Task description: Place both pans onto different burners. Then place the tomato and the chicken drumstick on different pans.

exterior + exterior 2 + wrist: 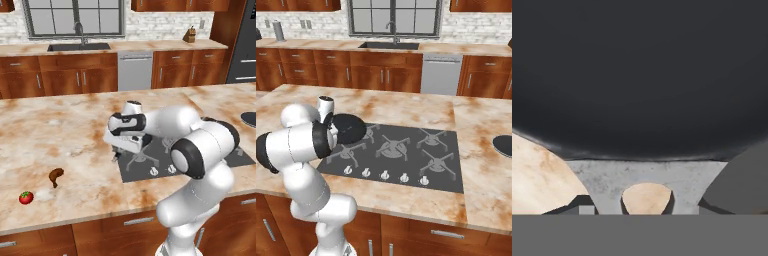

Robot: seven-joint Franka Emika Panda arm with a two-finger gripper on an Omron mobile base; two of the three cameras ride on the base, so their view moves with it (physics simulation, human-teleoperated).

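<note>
On the far left of the table (60, 130), the tomato (26, 197) sits near the front edge, and the chicken drumstick (56, 176) lies just up and to the right of it, close by but not touching. Both are well apart from the cooktop (451, 165), and they look to be waiting there because the pans have to be on their burners first.

Further right, the arm is folded low over the left end of the cooktop. One pan (348, 128) hangs there just above the near-left burner grate (348, 156), close against the wrist. From the hand's own camera its dark inside (637, 75) spans nearly the whole width, with table and grey cooktop showing beneath its rim, so it is raised rather than resting. The claw (116, 155) appears to be clamped on this pan, probably at the handle, though the contact itself is hidden behind the wrist and I cannot be certain. Held this way, it seems placed to go down onto a left-hand burner.

To the right, the middle and right burners (433, 161) are bare. At the far right edge, the second pan (503, 145) rests on the table beyond the cooktop, not yet on any burner.
</note>
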